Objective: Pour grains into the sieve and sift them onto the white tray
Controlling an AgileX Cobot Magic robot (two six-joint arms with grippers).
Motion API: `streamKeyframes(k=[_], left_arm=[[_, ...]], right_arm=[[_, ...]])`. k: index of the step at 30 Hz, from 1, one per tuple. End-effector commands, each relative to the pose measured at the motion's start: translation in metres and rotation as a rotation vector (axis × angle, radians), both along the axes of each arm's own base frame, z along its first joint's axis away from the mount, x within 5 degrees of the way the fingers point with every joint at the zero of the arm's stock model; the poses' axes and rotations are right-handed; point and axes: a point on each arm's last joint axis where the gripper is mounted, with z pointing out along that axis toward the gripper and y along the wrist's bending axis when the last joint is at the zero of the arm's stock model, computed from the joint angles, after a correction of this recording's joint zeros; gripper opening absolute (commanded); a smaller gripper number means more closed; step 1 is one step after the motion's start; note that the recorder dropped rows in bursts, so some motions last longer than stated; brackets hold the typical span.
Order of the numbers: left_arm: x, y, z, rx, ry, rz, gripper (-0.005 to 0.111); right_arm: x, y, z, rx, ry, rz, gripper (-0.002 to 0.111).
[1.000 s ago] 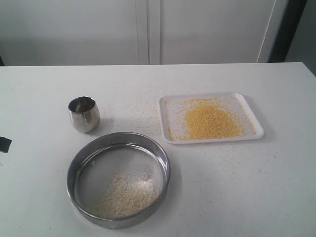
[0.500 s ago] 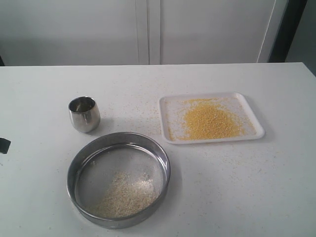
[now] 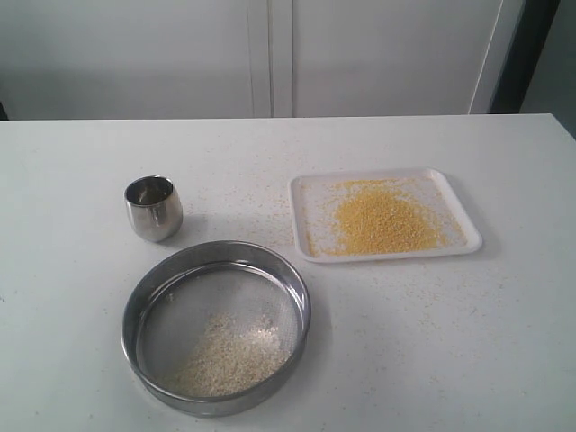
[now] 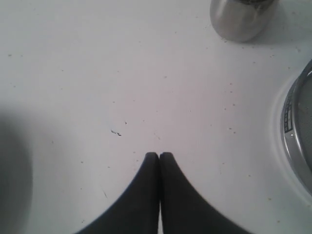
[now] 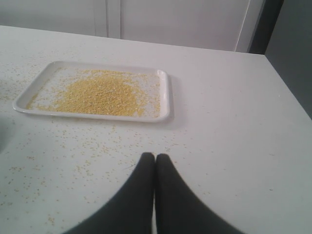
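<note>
The left gripper has left the exterior view; both it and the right gripper are pressed together. Golden grains heap the white tray, pale flakes lie in the sieve.

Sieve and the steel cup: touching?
Apart. The left wrist view shows bare table between the steel cup and the rim of the sieve; the exterior view shows the same gap.

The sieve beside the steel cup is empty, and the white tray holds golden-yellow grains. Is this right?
Not quite: the sieve is not empty. The exterior view shows pale off-white flakes on its mesh. It does stand beside the steel cup, and the white tray holds golden-yellow grains.
</note>
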Motion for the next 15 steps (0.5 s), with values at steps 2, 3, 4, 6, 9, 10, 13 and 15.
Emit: streamKeyframes(k=[2,3,4,6,9,10,13,15], left_arm=[[-0.021,0.002,-0.003,-0.011,-0.057,0.009,0.000],[-0.024,0.002,-0.003,-0.011,-0.064,0.009,0.000],[-0.029,0.002,-0.003,-0.012,-0.075,0.009,0.000],[-0.035,0.003,-0.002,-0.013,-0.097,0.009,0.000],[-0.044,0.003,-0.003,-0.015,-0.125,0.009,0.000],[-0.048,0.004,-0.002,-0.016,-0.141,0.009,0.000],[-0.057,0.004,-0.004,-0.018,-0.165,0.009,0.000],[-0.062,0.004,-0.005,-0.019,-0.183,0.008,0.000]], right_arm=[[0.000,0.000,0.000,-0.011,-0.009,0.000,0.000],[0.000,0.000,0.000,-0.011,-0.009,0.000,0.000],[0.000,0.000,0.000,-0.011,-0.009,0.000,0.000],[0.000,0.000,0.000,-0.011,-0.009,0.000,0.000],[0.000,0.000,0.000,-0.011,-0.009,0.000,0.000],[0.000,0.000,0.000,-0.011,-0.009,0.000,0.000],[0.000,0.000,0.000,-0.011,-0.009,0.000,0.000],[0.000,0.000,0.000,-0.011,-0.009,0.000,0.000]])
